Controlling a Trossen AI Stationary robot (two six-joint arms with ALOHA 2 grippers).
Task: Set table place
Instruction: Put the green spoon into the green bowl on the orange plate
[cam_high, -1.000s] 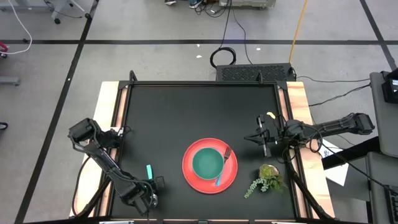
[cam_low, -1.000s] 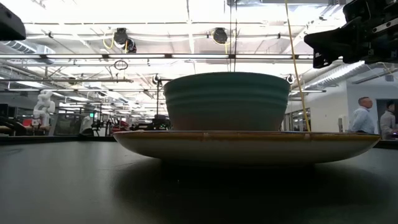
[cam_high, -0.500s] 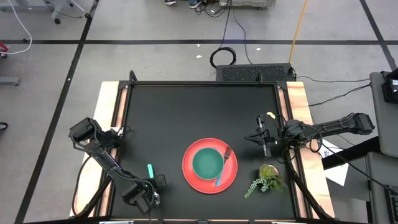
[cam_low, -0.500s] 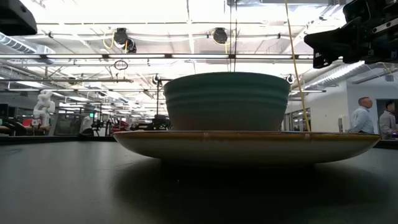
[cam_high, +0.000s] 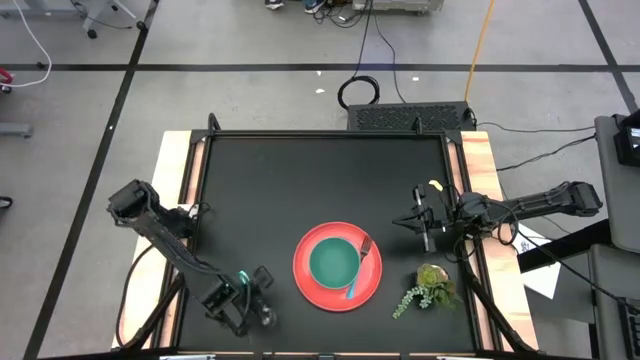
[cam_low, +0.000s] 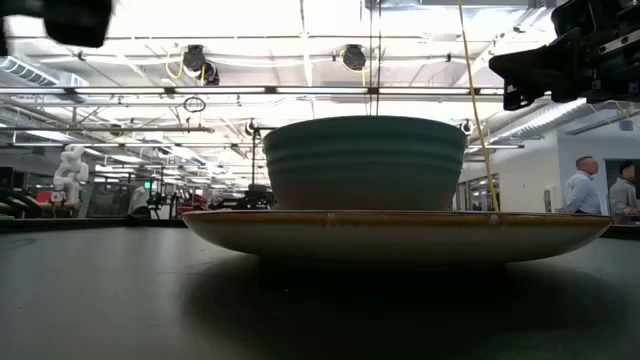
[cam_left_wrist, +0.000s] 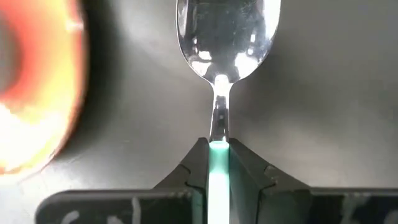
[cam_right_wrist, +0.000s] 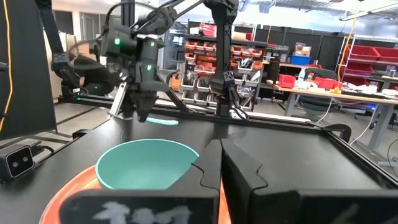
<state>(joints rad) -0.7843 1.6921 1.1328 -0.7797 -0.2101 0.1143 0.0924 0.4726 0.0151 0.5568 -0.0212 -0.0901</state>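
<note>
Left hand (cam_left_wrist: 217, 163) pinching teal spoon (cam_left_wrist: 221, 62) handle, seemingly just above table (cam_high: 300, 180), right hand (cam_high: 424, 232) pressed together.

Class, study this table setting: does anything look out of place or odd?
Yes. The fork lies on the red plate, leaning against the green bowl, not beside it. A plant sprig also lies nearby.

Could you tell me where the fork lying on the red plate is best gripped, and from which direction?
Grip the fork by its teal handle, from straight above: the handle lies on the plate beside the bowl, so the fingers should straddle its narrow width.
</note>
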